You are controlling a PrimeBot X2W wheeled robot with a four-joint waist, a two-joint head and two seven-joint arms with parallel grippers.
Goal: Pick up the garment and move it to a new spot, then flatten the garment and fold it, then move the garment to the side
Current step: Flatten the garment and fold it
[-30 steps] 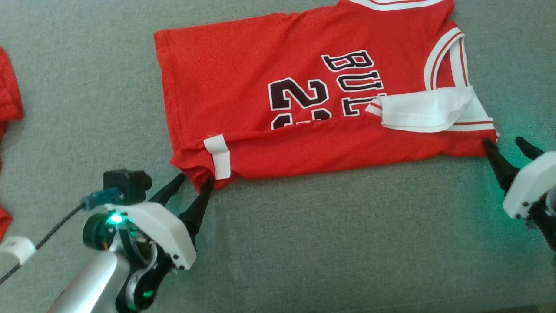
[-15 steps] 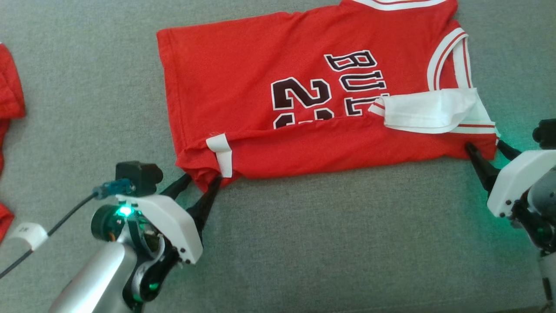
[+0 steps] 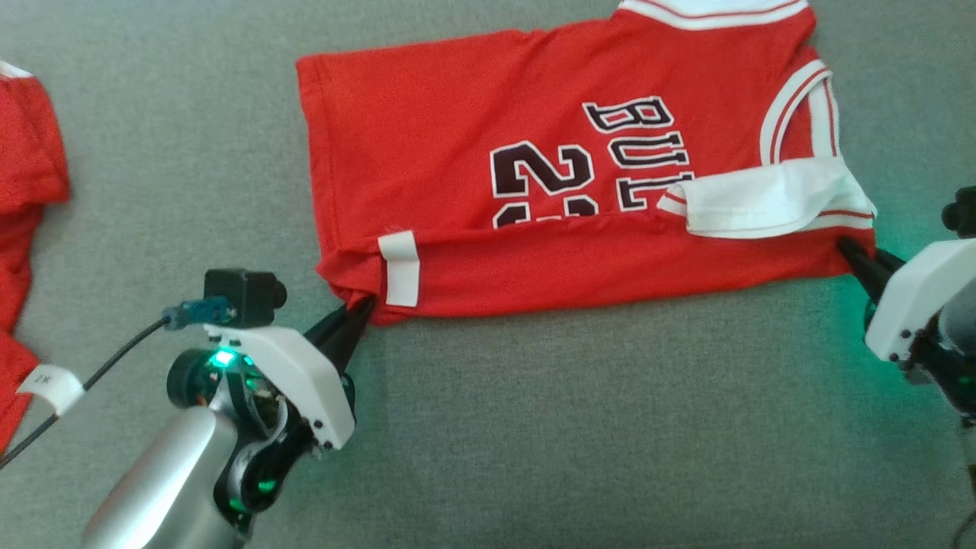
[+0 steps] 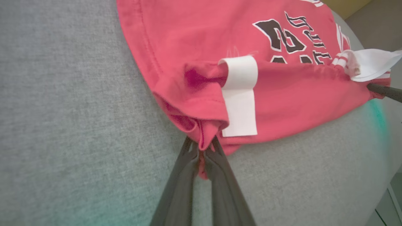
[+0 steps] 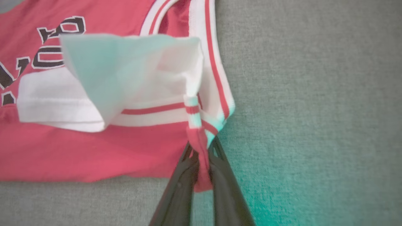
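Note:
The garment (image 3: 473, 175) is a red basketball jersey with black lettering and white trim, lying on the grey surface with its near long edge folded up over the front. My left gripper (image 3: 364, 303) is shut on the garment's near left corner; the left wrist view shows red cloth (image 4: 201, 138) pinched between the dark fingers, beside a white tag (image 4: 240, 97). My right gripper (image 3: 848, 248) is shut on the near right corner, and in the right wrist view the striped hem (image 5: 201, 135) is clamped between its fingers. A white flap (image 3: 770, 198) lies folded near that corner.
Another red cloth (image 3: 27, 175) with a white label (image 3: 49, 385) lies at the left edge of the head view. Grey felt-like surface (image 3: 572, 427) stretches open in front of the garment, and its curved edge (image 4: 381, 175) drops off at the right in the left wrist view.
Both grippers have shut on the garment's near corners after standing open around them. The head camera has shifted, so the whole scene sits a little to the right.

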